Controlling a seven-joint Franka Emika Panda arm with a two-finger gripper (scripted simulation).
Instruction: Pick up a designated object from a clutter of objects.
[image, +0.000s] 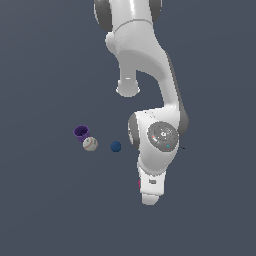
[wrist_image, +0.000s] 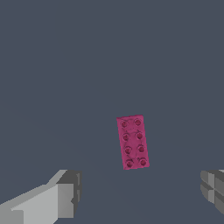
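Observation:
The designated object, a magenta-pink studded brick (wrist_image: 132, 142), lies flat on the dark floor in the wrist view. My gripper (wrist_image: 140, 194) hangs above it, open, its two grey fingers (wrist_image: 65, 197) spread wide with nothing between them; the brick sits just ahead of the gap between the fingers. In the exterior view the arm's hand (image: 151, 190) covers the brick except for a thin pink sliver (image: 140, 183) at its edge, and the fingers are hidden. The rest of the clutter of objects lies towards the exterior view's left.
A purple cup (image: 81, 132), a whitish ball (image: 90, 144) and a dark blue ball (image: 116, 146) lie in a loose row on the exterior view's left of the arm. The white arm (image: 150, 75) reaches down from above the scene.

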